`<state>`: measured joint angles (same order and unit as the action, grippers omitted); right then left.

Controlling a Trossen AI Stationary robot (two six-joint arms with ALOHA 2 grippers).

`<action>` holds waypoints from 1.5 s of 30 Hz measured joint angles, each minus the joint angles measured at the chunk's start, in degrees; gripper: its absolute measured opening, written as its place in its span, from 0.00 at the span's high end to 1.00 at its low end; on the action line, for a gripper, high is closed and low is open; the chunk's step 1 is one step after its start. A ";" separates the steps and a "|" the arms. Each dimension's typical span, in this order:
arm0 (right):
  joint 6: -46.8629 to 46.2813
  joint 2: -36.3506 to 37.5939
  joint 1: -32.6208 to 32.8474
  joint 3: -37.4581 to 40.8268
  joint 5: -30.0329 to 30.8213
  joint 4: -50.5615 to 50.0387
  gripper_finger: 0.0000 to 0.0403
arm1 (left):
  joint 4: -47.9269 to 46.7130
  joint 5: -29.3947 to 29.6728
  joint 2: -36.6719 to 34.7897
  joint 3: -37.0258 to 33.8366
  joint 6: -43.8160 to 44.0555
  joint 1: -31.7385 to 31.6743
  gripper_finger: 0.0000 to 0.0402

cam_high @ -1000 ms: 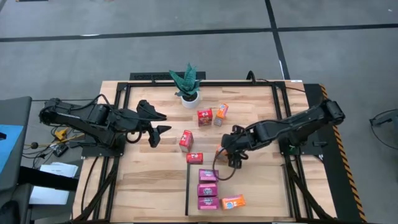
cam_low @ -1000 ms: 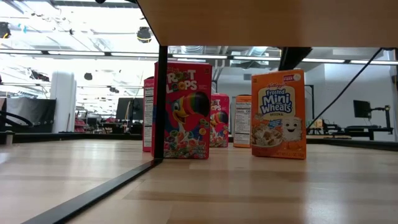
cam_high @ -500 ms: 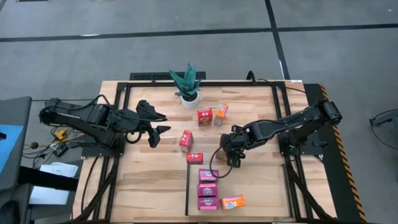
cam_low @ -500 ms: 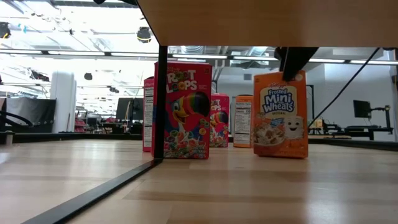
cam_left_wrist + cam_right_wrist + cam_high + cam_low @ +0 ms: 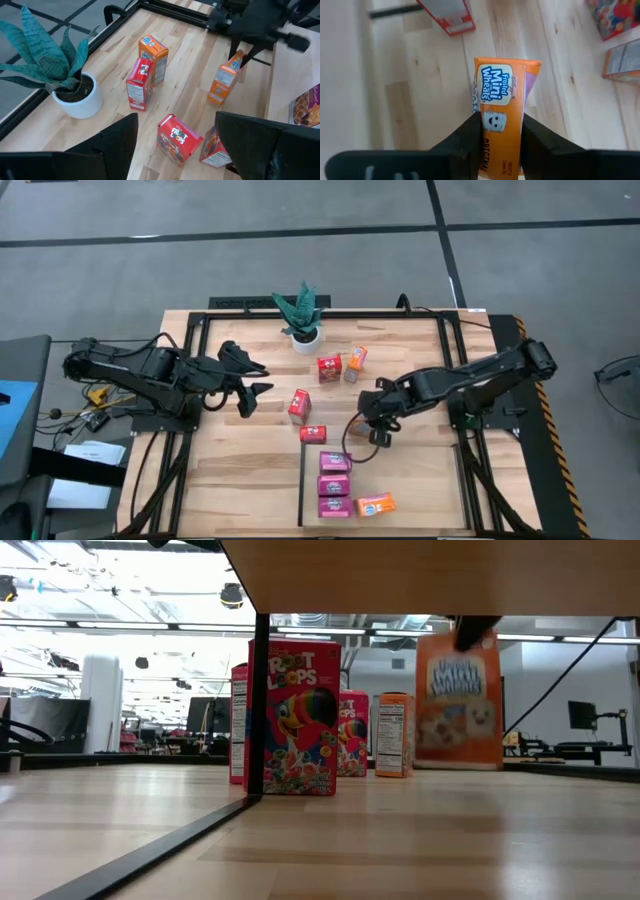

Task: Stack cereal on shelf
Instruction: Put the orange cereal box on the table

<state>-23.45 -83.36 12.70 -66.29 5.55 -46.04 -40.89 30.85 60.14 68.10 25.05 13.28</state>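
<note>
Right claw (image 5: pixel 497 132) is clamped on the broad sides of an orange Mini-Wheats box (image 5: pixel 501 107), one finger pressed to each side. In the low view this box (image 5: pixel 458 700) hangs clear of the desk (image 5: pixel 450 840) surface, held from above and blurred. From overhead the right claw (image 5: pixel 372 420) sits near desk centre, just beyond the far edge of the shelf (image 5: pixel 420 480), the light panel edged with a black strip. On that panel three magenta-purple boxes (image 5: pixel 334 482) lie in a column, touching, near its left edge; an orange box (image 5: pixel 375 504) lies just beside the lowest one. Loose on the slatted top: a red box (image 5: pixel 313 434) right at the strip's upper left corner, another red box (image 5: pixel 299 405) beyond it, and a red box (image 5: pixel 329 367) paired with an orange box (image 5: pixel 356 359) close to the potted plant (image 5: pixel 300 315). Left claw (image 5: pixel 255 387) waits well apart on the left side of the desk, fingers spread wide, holding nothing.
</note>
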 joint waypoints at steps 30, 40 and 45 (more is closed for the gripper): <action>-14.23 1.34 15.92 -33.73 1.53 -28.57 0.70 | -0.47 -0.02 0.00 0.00 -0.43 0.00 0.36; -14.22 -8.34 21.36 -40.50 2.24 -30.57 0.70 | -0.42 -0.02 -0.02 0.00 -0.41 0.00 0.36; -14.14 -11.57 22.62 -42.05 3.86 -31.72 0.70 | -0.44 -0.02 -0.02 0.00 -0.41 0.00 0.36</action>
<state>-37.59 -94.93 35.33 -108.34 9.42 -77.76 -41.33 30.83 60.12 68.10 24.64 13.28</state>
